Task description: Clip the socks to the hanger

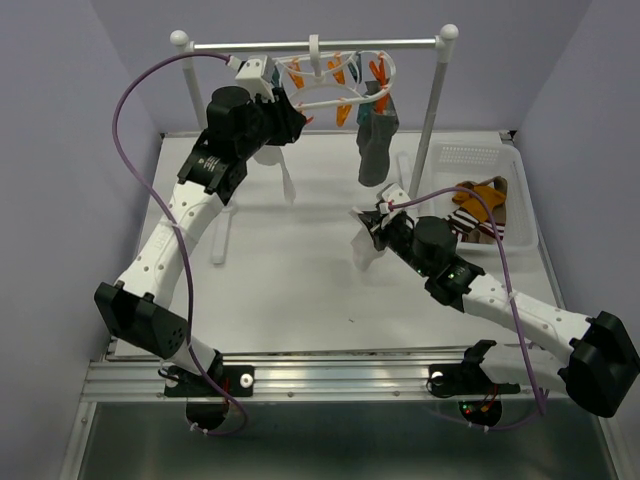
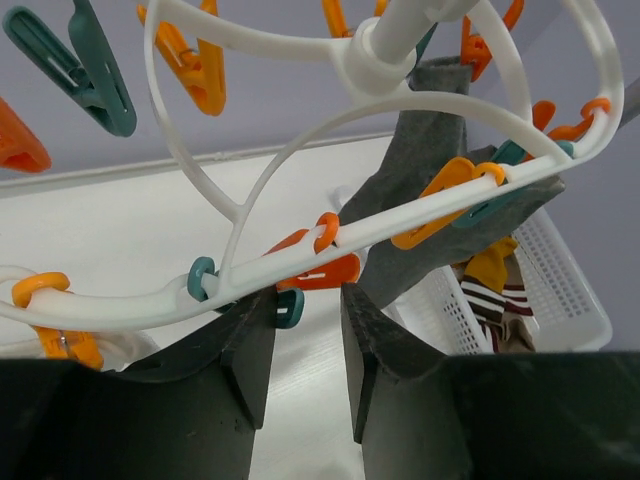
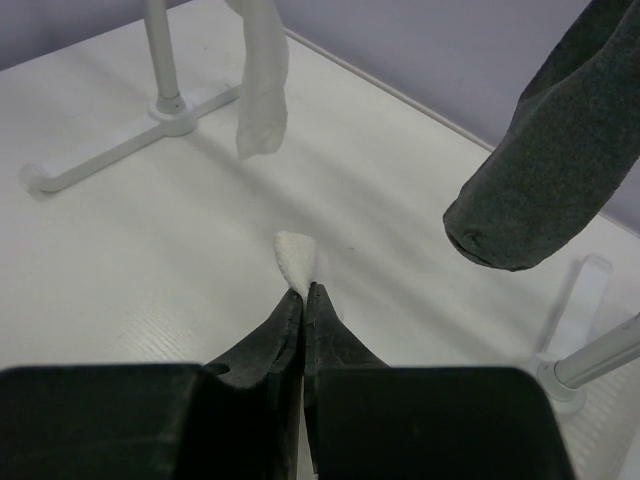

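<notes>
The white oval hanger (image 1: 335, 85) hangs from the rail, its orange and teal clips dangling. A grey sock (image 1: 375, 145) and a white sock (image 1: 287, 178) hang from it. My left gripper (image 1: 295, 115) is raised right under the hanger's ring (image 2: 420, 215). Its jaws stand open (image 2: 305, 300) with nothing between them, just below an orange clip (image 2: 320, 270) and a teal clip (image 2: 290, 308). My right gripper (image 1: 372, 228) hovers over the table's middle, shut on another white sock (image 1: 365, 250), whose tip (image 3: 297, 262) pokes out past the fingers (image 3: 305, 290).
A white perforated basket (image 1: 475, 155) at the right holds mustard and striped socks (image 1: 480, 205). The metal rail stand (image 1: 315, 44) spans the back, two white feet (image 3: 130, 140) on the table. The hanging grey sock (image 3: 550, 170) is close to the right gripper.
</notes>
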Available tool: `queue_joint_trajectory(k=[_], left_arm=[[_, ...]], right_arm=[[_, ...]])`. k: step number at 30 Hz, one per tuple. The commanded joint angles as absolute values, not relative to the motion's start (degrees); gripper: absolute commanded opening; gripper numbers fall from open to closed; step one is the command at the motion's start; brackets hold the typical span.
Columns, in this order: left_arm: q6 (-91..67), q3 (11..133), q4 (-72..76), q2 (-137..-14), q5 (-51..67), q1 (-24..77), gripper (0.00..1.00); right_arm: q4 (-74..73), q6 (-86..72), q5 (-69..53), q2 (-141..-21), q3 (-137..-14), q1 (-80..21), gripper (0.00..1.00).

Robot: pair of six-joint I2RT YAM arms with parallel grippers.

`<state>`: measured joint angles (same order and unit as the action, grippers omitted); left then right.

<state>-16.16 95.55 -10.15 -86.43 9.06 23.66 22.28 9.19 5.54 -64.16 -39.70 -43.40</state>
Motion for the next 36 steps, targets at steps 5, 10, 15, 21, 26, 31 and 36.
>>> queue_joint_trajectory(k=[5,10,15,21,26,31,36], left_arm=[[-14.59,100.11,-9.75,-86.13,6.86,24.34,0.52],[-13.72,100.29,-11.95,-85.96,4.75,24.96,0.81],[-13.01,95.47,-12.13,-81.66,0.98,26.19,0.99],[-14.15,87.20,-9.85,-72.17,-3.16,26.45,0.99],[-13.54,82.19,-6.07,-66.10,2.80,26.37,0.99],[-13.18,84.29,-6.06,-67.06,7.12,26.46,0.99],[-12.83,88.06,-6.24,-70.66,11.68,26.37,0.99]], right_arm=[[23.29,9.84,6.42,-62.84,-42.98,-43.07,0.02],[21.98,10.46,5.71,-63.02,-43.42,-43.07,0.02],[18.29,13.00,-2.44,-65.47,-43.33,-43.07,0.07],[15.03,14.15,-9.05,-72.32,-44.38,-43.07,0.20],[15.12,13.89,-8.44,-76.81,-47.45,-43.07,0.49],[16.52,12.83,-8.35,-77.96,-49.66,-43.07,0.77],[18.54,11.25,-8.53,-77.43,-50.10,-43.07,1.00]])
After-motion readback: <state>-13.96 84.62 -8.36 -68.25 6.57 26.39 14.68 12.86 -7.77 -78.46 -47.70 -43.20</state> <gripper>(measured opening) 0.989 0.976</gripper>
